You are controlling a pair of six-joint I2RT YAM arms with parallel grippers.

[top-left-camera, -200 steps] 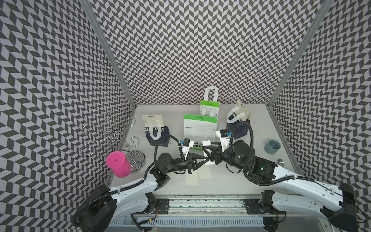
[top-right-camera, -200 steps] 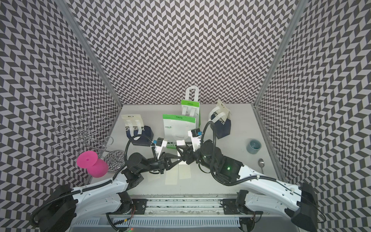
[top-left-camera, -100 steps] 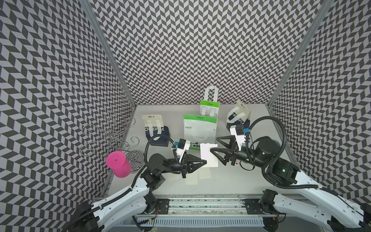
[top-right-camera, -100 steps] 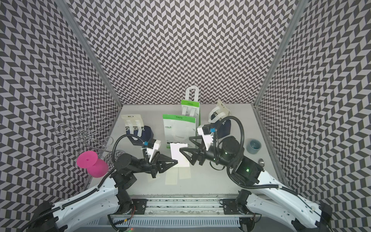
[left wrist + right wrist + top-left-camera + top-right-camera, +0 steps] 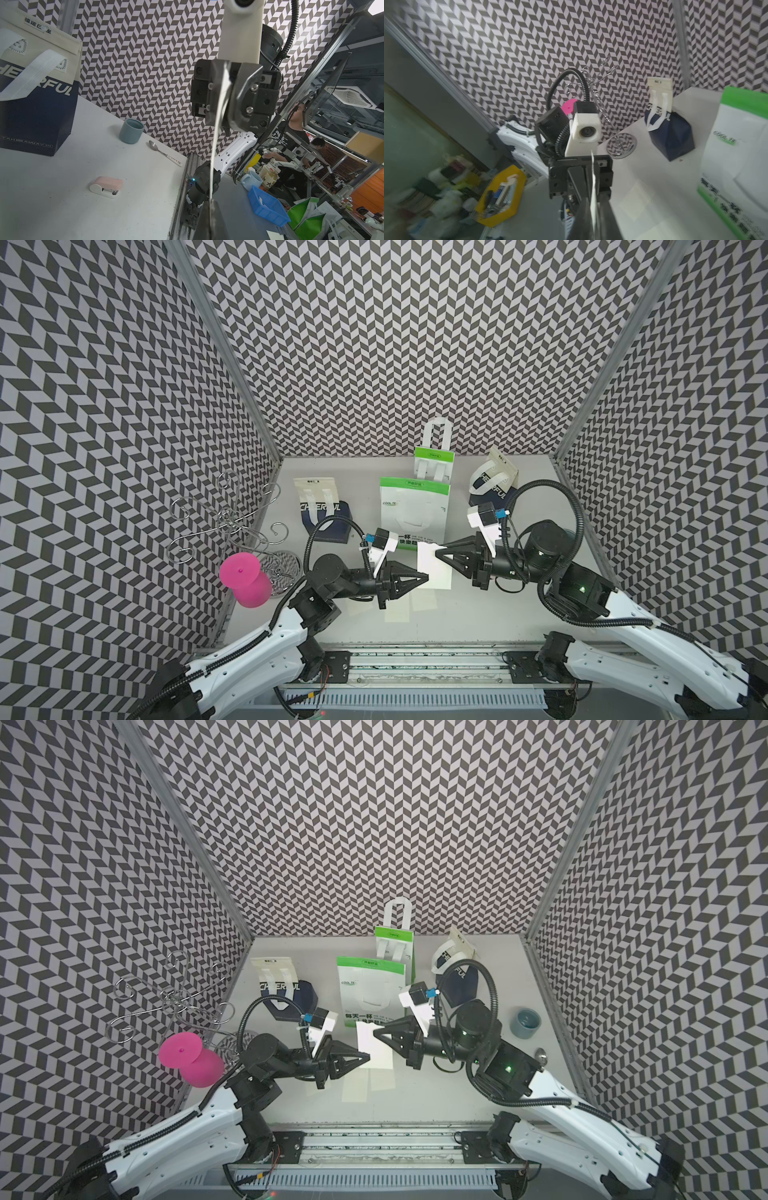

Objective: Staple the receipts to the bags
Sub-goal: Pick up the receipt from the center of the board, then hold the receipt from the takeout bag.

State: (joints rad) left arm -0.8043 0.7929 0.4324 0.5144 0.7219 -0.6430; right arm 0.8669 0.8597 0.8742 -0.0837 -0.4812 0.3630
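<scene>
Since both arms meet over the middle of the table (image 5: 478,614), the top views show the left gripper (image 5: 423,576) and the right gripper (image 5: 439,549) each clamped on the held receipt (image 5: 434,570). It is a thin matt cream slip held clear of the surface, its long axis running from the far side toward the near edge. The left jaws take its nearer left edge, the right its farther corner. Just behind it stands the front green-and-white bag (image 5: 413,510), a smooth, flat-faced paper carrier, so the target lies straight beyond the fingertips, about equally close to either arm. Three loose receipts (image 5: 355,1090) lie flat on the table beneath. From the left wrist, the held receipt (image 5: 216,135) appears edge-on as a pale bowed line, rising from that gripper's own dark fingers to the right gripper (image 5: 225,91), which faces the lens closed on the paper. A pink-and-white stapler (image 5: 107,186) of rounded plastic rests on the table on the right arm's side, near a blue-grey cup (image 5: 131,133) and a metal spoon (image 5: 164,152). I judge the right arm the nearer one to fetch it. From the right wrist, the held receipt (image 5: 592,187) likewise shows as a thin edge leading to the left gripper (image 5: 586,178), closed on it, with the front green-and-white bag (image 5: 741,155) close alongside.
</scene>
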